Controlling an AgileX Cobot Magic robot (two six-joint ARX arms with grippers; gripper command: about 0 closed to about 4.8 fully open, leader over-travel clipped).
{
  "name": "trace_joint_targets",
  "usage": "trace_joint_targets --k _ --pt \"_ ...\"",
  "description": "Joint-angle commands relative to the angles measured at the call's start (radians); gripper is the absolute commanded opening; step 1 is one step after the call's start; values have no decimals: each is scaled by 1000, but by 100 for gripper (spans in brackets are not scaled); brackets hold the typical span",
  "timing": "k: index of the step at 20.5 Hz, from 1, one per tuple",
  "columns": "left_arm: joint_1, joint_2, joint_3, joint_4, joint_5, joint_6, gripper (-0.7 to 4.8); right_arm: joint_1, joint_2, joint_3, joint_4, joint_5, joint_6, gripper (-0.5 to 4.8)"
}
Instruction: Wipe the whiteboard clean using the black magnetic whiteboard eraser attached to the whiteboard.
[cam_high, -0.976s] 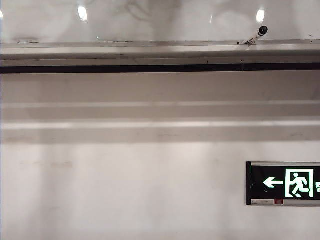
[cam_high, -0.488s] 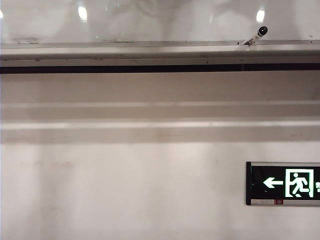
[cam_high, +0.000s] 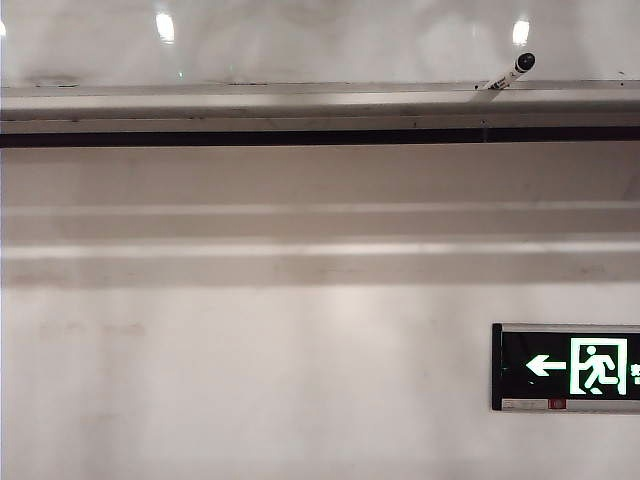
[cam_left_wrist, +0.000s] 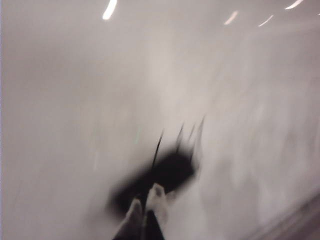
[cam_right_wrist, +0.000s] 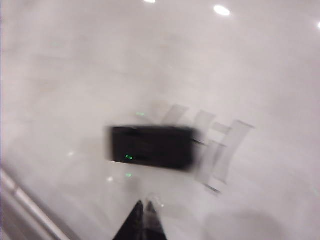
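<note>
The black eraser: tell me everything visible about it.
The black eraser is a dark rectangular block lying flat against the glossy whiteboard, beside smeared marker strokes. Both wrist views are motion-blurred, so its material and edges stay unclear. The right gripper is shut and points at it, apart from it. The left gripper, also shut, sits right at the eraser's edge; contact cannot be judged.

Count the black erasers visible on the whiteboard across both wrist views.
1: the same black eraser sits on the whiteboard by marker strokes, ahead of each shut gripper.

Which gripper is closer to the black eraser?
The left gripper: its shut fingers reach the black eraser. The right gripper, also shut, stays clearly apart.
</note>
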Motion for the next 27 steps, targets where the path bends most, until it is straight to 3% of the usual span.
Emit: trace_joint_targets --k 1,4,7,8,10,12,13,16,22,27 --pt "-1 -28 35 -224 -151 -71 -8 122 39 14 42 154 -206 -6" --pt "-1 -31 80 -379 -188 -129 -8 258 106 43 86 261 -468 -6" --pt "0 -39 89 -397 -188 -131 -8 312 191 43 228 308 -690 13" --pt "-1 -42 89 -393 -188 -131 -8 312 214 43 260 309 -748 73" --pt "-1 -51 89 -389 -185 -113 -8 312 267 42 335 358 -870 304" --pt "-1 -54 89 -383 -185 -113 -8 303 317 43 397 368 -981 433" --pt "-1 -55 89 -382 -185 -113 -8 290 338 44 417 362 -1035 457" --pt "-1 -59 89 -378 -179 -113 -8 250 407 68 430 318 -1137 471" --pt "-1 -65 96 -366 -177 -113 -8 156 509 209 383 291 -1160 473" --pt "-1 -67 96 -362 -177 -117 -8 137 565 303 293 250 -1189 471"
